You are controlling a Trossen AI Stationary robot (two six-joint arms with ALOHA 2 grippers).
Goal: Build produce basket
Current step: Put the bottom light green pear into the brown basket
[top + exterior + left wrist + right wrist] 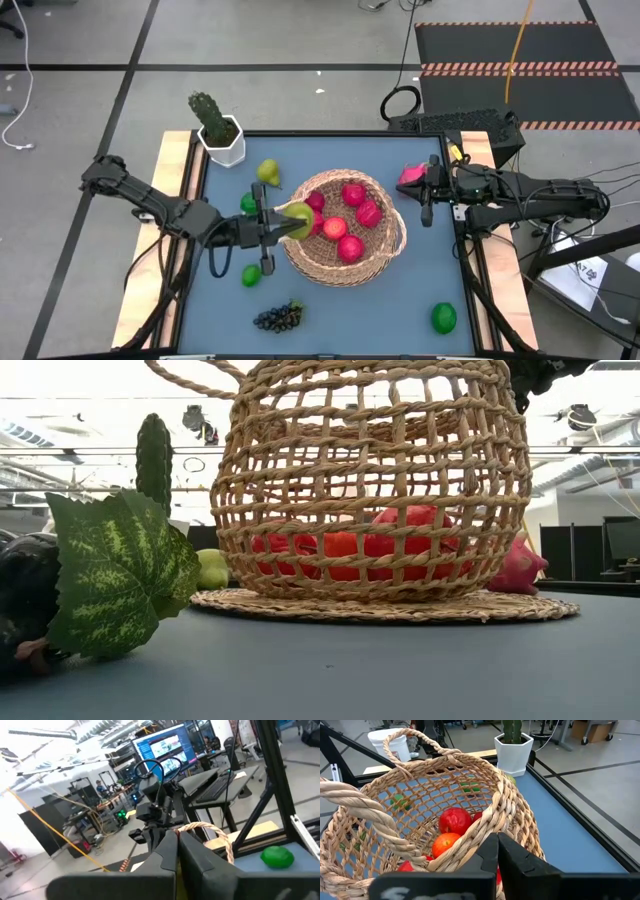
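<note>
The tan woven basket [345, 262] stands mid-table with several red apples [352, 195] inside; the right wrist view also shows its apples [454, 820]. My left gripper [278, 222] reaches in from the table's left, shut on a yellow-green pear [298, 216] at the basket's left rim. My right gripper [428, 207] is shut on nothing, raised beside the basket's right side, next to a pink dragon fruit [412, 175] that lies on the table. Loose on the table are another pear [268, 172], limes [251, 275] [443, 318] and a grape bunch [280, 317]. My left gripper pinches the yellow-green pear between its two fingers, coming level from the table's left. Only a thin yellow strip [176, 870] shows between the fingers in the wrist view; which part of the pear they have cannot be told. The pear is lifted clear, above the basket's left rim.
A white pot with a cactus [218, 128] stands at the far left corner. A lime [247, 203] lies just beside my left arm. Free table lies along the near edge between the grapes and the right-hand lime. A looped basket handle [210, 829] stands ahead of my left fingers.
</note>
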